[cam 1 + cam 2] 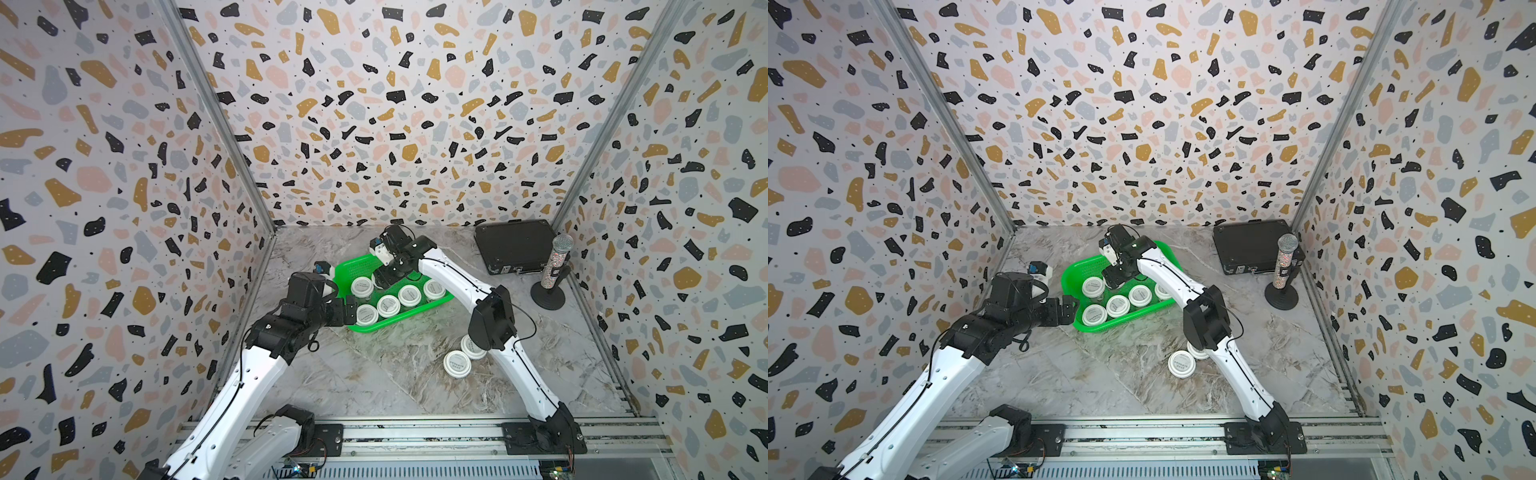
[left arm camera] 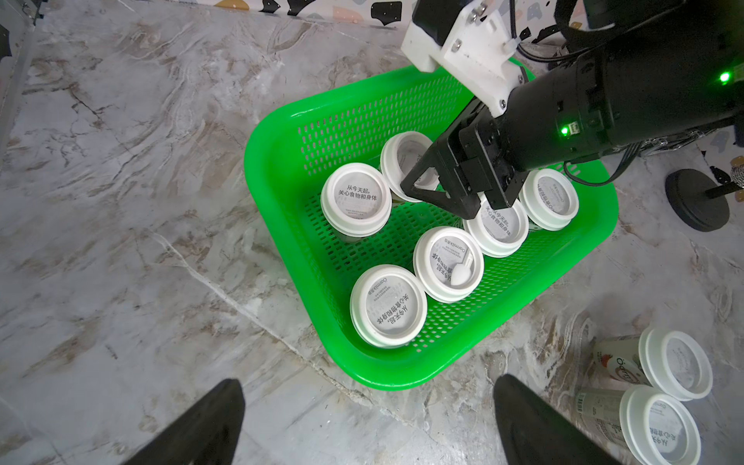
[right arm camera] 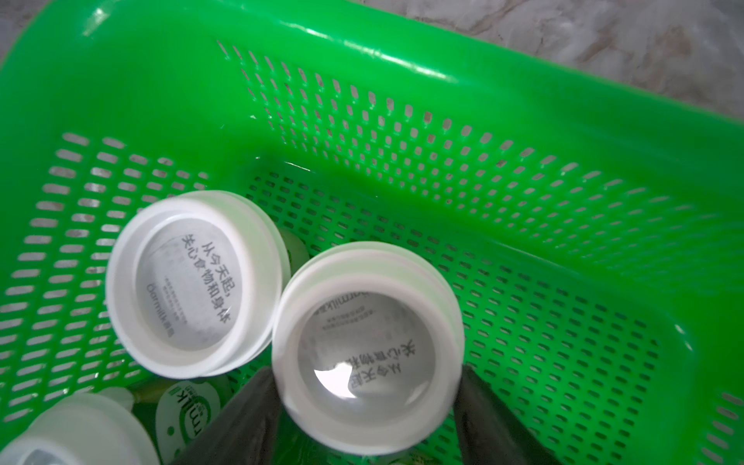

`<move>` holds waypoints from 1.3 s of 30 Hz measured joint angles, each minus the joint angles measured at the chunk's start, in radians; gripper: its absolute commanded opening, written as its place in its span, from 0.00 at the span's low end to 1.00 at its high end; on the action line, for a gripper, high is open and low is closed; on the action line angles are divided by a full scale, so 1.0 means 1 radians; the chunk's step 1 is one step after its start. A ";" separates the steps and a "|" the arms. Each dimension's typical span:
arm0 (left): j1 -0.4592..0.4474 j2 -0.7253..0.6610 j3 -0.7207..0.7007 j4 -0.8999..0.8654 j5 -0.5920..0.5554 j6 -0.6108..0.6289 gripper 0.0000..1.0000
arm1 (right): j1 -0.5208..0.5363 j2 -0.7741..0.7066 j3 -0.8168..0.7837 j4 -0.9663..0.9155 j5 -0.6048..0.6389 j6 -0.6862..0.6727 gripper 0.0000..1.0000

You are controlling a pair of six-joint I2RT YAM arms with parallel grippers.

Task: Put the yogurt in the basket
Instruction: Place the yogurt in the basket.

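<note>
Both right fingers (image 3: 249, 414) stand either side of the lid of one yogurt cup (image 3: 366, 342) inside the basket (image 3: 483, 80), close against it. You cannot tell whether they grip it or are clear of it. That cup stands upright, lid almost touching its neighbour's. Your left fingers (image 2: 201, 426) are spread wide with nothing between them, just beside the basket's rim at its near left corner. Six yogurt cups (image 2: 388, 306) stand upright in the green basket, and two more (image 2: 676, 364) stand upright, side by side on the bench (image 1: 374, 374), partly under the right arm. Further out, a black case (image 1: 515, 245) and a glittery microphone (image 1: 555, 266) on its stand sit in the far right corner
</note>
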 measured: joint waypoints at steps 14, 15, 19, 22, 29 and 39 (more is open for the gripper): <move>0.006 0.000 -0.006 0.006 0.008 -0.003 1.00 | 0.011 0.007 0.000 -0.005 -0.013 -0.005 0.81; 0.006 0.000 -0.008 0.007 0.008 -0.003 1.00 | 0.012 0.007 0.000 -0.005 -0.010 -0.005 0.81; 0.006 0.000 -0.008 0.007 0.011 -0.003 1.00 | 0.016 0.011 0.002 -0.007 0.018 -0.007 0.81; 0.007 0.000 -0.008 0.007 0.011 -0.003 0.99 | 0.018 0.013 0.002 -0.007 0.038 -0.007 0.80; 0.011 0.000 -0.008 0.007 0.011 -0.003 1.00 | 0.019 0.014 0.002 -0.007 0.064 -0.008 0.80; 0.012 0.000 -0.008 0.007 0.011 -0.003 0.99 | 0.020 0.014 0.002 0.010 0.117 -0.003 0.80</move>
